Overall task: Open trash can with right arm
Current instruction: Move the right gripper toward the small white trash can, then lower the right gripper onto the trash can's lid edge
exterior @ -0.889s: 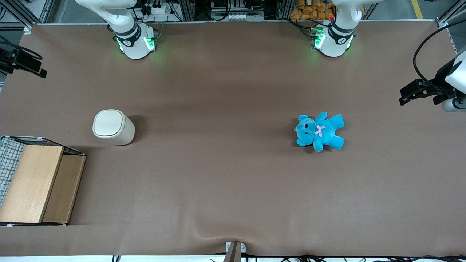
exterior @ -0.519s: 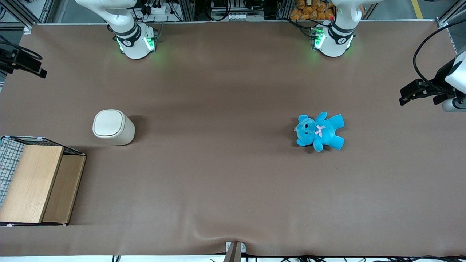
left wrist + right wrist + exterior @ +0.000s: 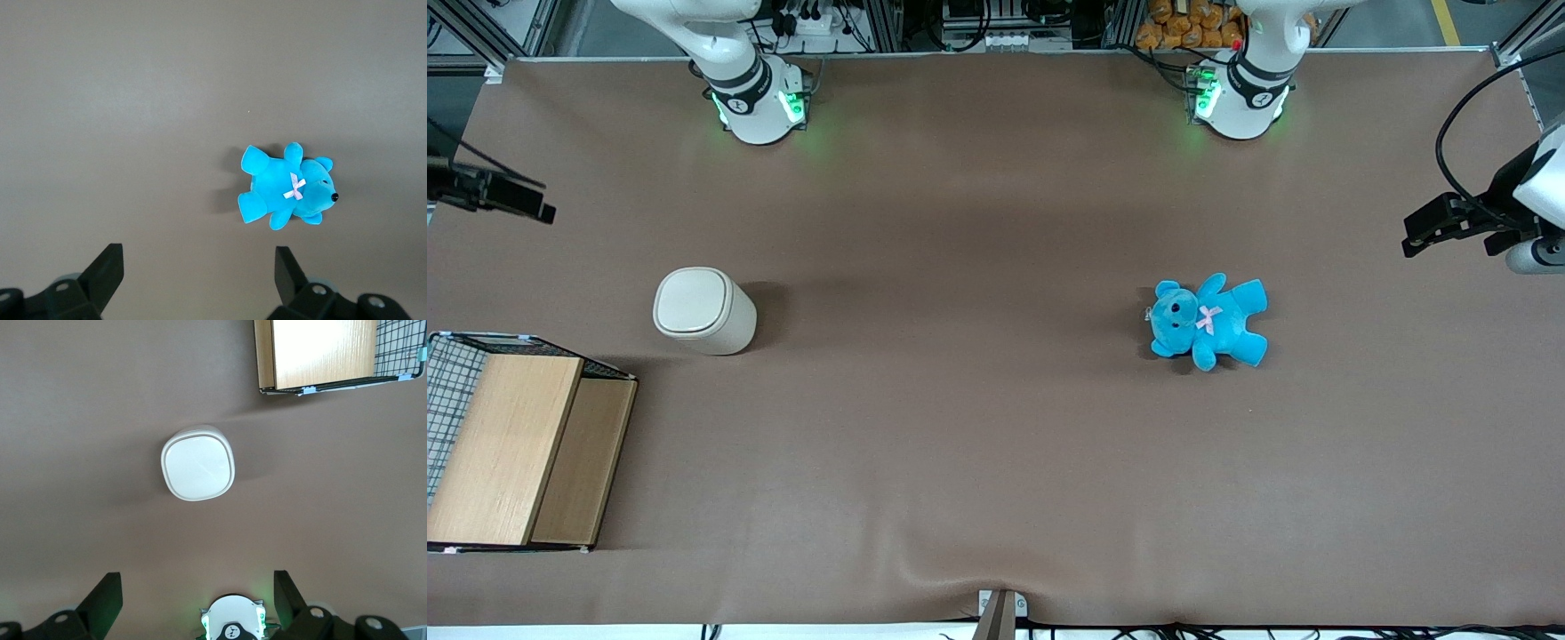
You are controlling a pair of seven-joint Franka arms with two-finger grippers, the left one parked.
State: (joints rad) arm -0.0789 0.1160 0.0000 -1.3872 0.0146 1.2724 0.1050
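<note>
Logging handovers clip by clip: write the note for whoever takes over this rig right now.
Gripper: open, empty, high above the table near the working arm's end, farther from the front camera than the trash can.
Trash can: upright on the brown table, lid flat and closed, beside the wood-topped wire basket.
Done: nothing; the can is untouched.
Left: bring the gripper down to the lid and open it.

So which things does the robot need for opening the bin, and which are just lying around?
Needed for the job:
- trash can, lid shut
- right arm's tool, open, high above the trash can

Just lying about:
- blue teddy bear, toward the parked arm's end of the table
- wood-topped wire basket, nearer the front camera than the trash can
</note>
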